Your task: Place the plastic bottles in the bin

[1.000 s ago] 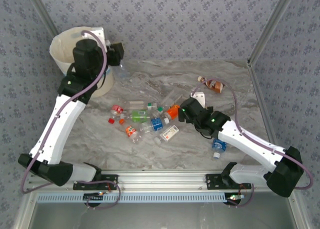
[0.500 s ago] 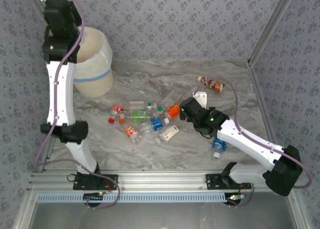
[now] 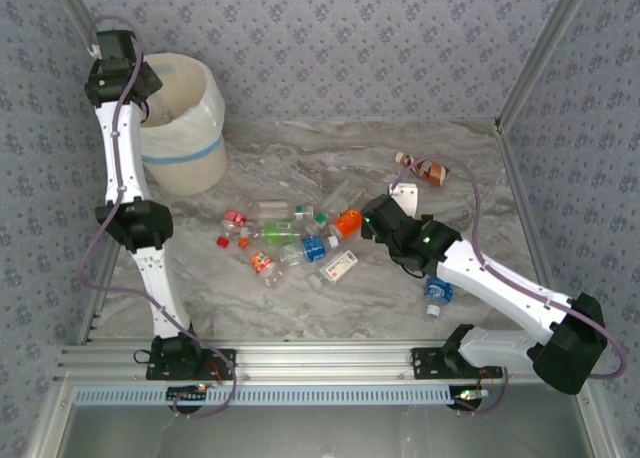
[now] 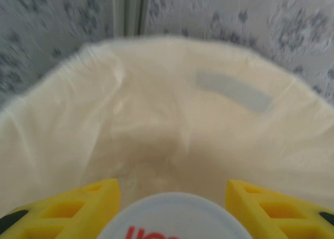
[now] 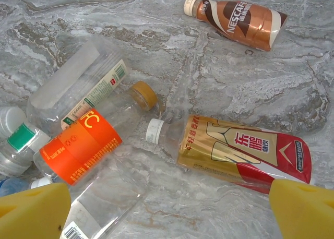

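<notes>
Left arm has swung left from beside the bin (image 3: 190, 143) and now stands tall along the 9 o'clock edge of the table (image 3: 300, 313), wrist over the bin at 10 o'clock; the right arm has barely shifted. Seen from the left wrist, the left gripper (image 4: 171, 200) is clamped on a held bottle (image 4: 172, 223), a white rounded end with red lettering between the yellow fingers, hanging above the bin's lined interior. The right gripper (image 5: 167, 197) is spread wide and empty, hovering low over the table at about 3 o'clock of centre. Just ahead of it lie a gold-and-red labelled bottle (image 5: 240, 150) and, at its 9 o'clock, an orange-labelled bottle (image 5: 81, 145). A brown bottle (image 5: 237, 22) lies apart at 1 o'clock. Most remaining bottles (image 3: 295, 240) are clustered on their sides at table centre. Assessment: these appear empty, hence light, thin-walled, easily crushed, smooth and liable to roll or squirt from the fingers. Grip is best taken across the labelled mid-body, square to the long axis, with moderate closure.
</notes>
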`<state>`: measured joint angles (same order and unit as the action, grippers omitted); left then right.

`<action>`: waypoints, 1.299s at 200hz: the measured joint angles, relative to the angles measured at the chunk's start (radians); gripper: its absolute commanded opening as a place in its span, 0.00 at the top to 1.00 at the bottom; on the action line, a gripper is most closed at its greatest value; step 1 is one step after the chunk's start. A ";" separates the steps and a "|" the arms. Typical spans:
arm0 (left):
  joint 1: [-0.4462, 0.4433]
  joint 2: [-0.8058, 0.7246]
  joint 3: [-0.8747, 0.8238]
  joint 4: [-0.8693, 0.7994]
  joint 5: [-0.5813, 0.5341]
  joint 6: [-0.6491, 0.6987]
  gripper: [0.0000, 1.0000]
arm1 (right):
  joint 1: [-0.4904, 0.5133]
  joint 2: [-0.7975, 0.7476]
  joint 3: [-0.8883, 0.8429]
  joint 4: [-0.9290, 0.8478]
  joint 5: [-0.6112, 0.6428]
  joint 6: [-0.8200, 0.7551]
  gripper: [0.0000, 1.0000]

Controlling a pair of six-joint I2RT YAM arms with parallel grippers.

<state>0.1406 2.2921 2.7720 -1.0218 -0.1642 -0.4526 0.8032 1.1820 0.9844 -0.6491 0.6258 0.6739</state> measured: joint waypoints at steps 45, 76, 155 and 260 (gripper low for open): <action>-0.010 0.006 -0.013 -0.009 0.134 -0.040 0.16 | 0.000 0.000 -0.011 0.002 -0.024 0.050 0.00; -0.011 0.006 -0.013 -0.008 0.216 -0.055 0.01 | 0.000 0.001 -0.058 0.036 -0.085 0.129 0.00; -0.012 -0.070 -0.018 -0.006 0.533 -0.053 0.01 | -0.017 0.130 -0.175 0.228 -0.312 0.352 0.01; -0.127 -0.581 -0.673 0.285 0.648 -0.028 0.00 | -0.064 0.374 -0.101 0.295 -0.379 0.513 0.01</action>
<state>0.0132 1.7107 2.0991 -0.7368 0.4839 -0.4808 0.7387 1.5562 0.8833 -0.3542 0.2466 1.1866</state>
